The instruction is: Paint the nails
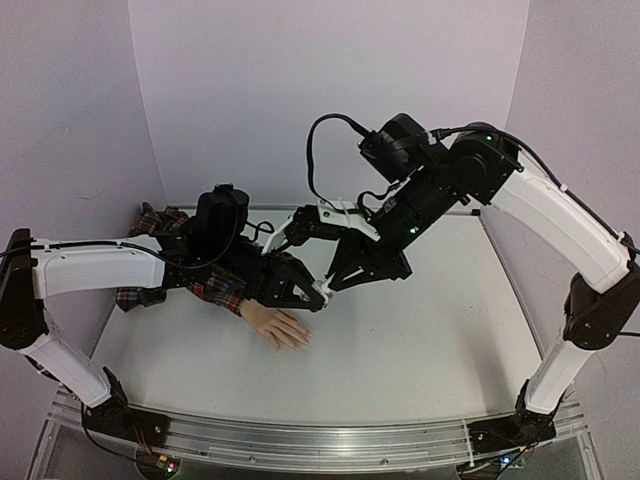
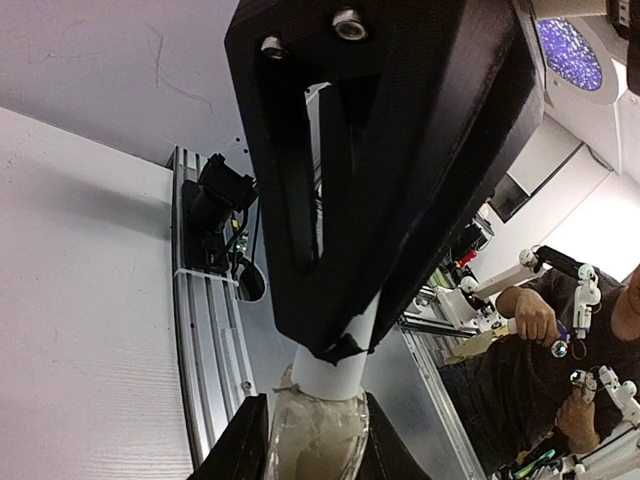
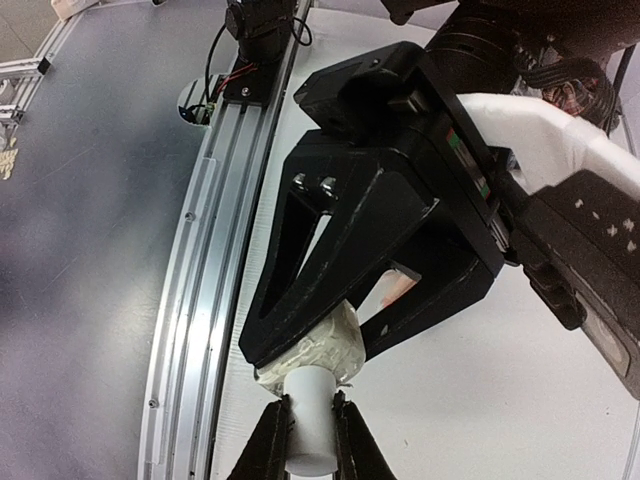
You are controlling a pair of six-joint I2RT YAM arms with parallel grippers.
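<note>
Both tools gripping one small bottle above the mannequin hand

The nails (image 1: pixel 297 342) are sitting at the fingertips of a peach mannequin hand (image 1: pixel 275 326), too small to make out. The hand is lying flat on the white worktop (image 1: pixel 420 330), its plaid sleeve (image 1: pixel 222 291) running back left under the left arm. Just above the hand, the left tool (image 2: pixel 315 425) is clamping the taped bottle (image 3: pixel 318 350) by its body. The right tool (image 3: pixel 310 410) is meeting it tip to tip, its fingers pinching the white cap (image 2: pixel 335 375).
</note>
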